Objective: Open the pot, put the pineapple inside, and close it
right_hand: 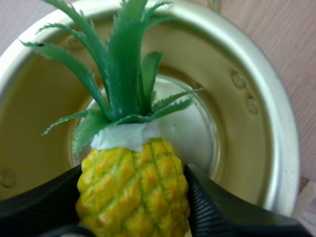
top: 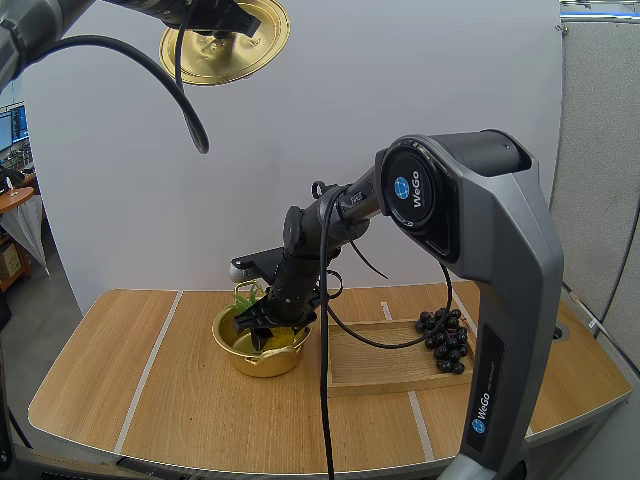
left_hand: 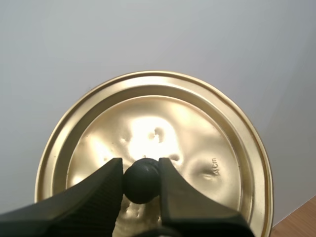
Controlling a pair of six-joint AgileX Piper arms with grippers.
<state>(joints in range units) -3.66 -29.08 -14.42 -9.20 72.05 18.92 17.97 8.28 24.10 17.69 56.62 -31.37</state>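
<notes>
The gold pot (top: 235, 352) stands open on the table, left of the wooden tray. My right gripper (top: 262, 322) reaches down into its mouth, shut on the yellow pineapple (right_hand: 132, 190); green leaves (top: 245, 298) stick up at the pot's far rim. From the right wrist, the pineapple hangs over the pot's bare inside (right_hand: 207, 133), pinched between both fingers (right_hand: 217, 212). The gold lid (top: 225, 42) is held high above the table at the upper left. My left gripper (left_hand: 140, 180) is shut on the lid's black knob (left_hand: 141, 180), the lid's gold face (left_hand: 158, 133) behind it.
A wooden tray (top: 385, 370) lies right of the pot, with a bunch of dark grapes (top: 445, 340) at its right end. Bare tabletop (top: 120, 370) stretches to the left of the pot.
</notes>
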